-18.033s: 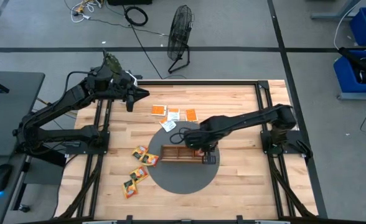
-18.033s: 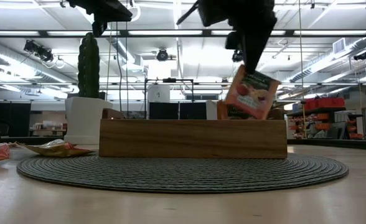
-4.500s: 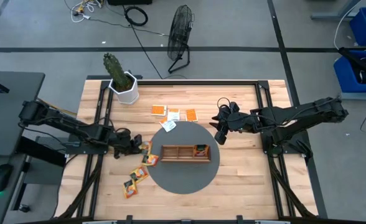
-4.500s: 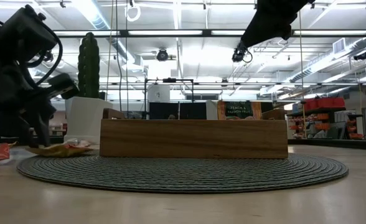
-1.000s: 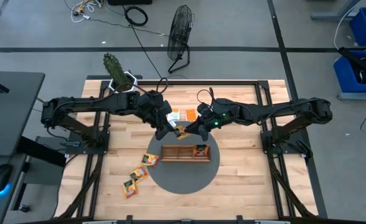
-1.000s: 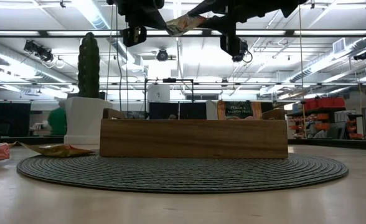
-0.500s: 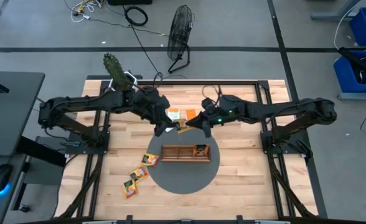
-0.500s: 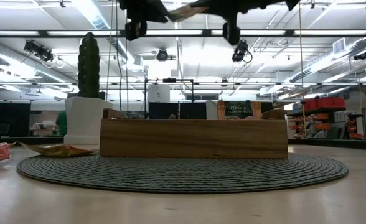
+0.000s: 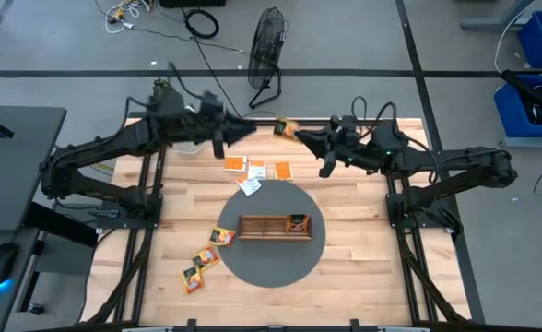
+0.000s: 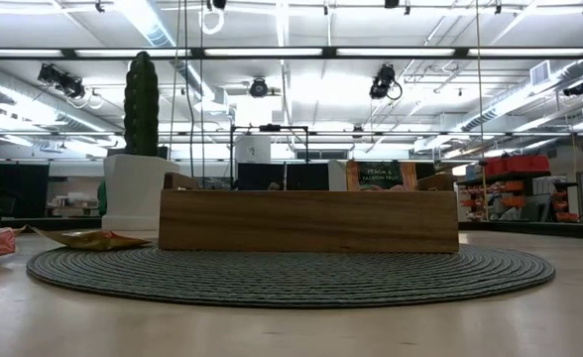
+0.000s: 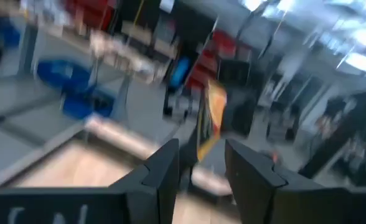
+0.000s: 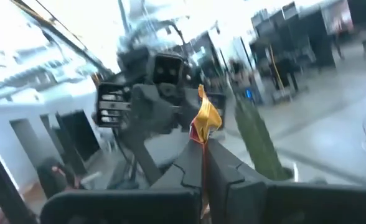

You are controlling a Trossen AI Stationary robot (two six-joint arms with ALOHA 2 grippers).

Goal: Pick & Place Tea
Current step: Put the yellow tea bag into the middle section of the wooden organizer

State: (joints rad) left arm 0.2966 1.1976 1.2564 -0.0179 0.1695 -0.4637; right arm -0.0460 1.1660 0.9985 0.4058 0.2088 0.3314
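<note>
Right gripper (image 9: 300, 136) clamped on a tea sachet (image 9: 286, 128); left gripper (image 9: 243, 130) parted, empty. Better lowered edge-first into tray (image 9: 273, 227).

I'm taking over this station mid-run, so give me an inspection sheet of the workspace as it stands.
Surface: wooden table, round grey mat.
Job's things: tea bags behind the mat, more on its left; one in the tray.
Clutter: potted cactus.
Grippers: right pincer shut on a tea bag; left pincer open, empty.
Cables: loose ones on the floor.
Surroundings: fan, blue bins.
</note>
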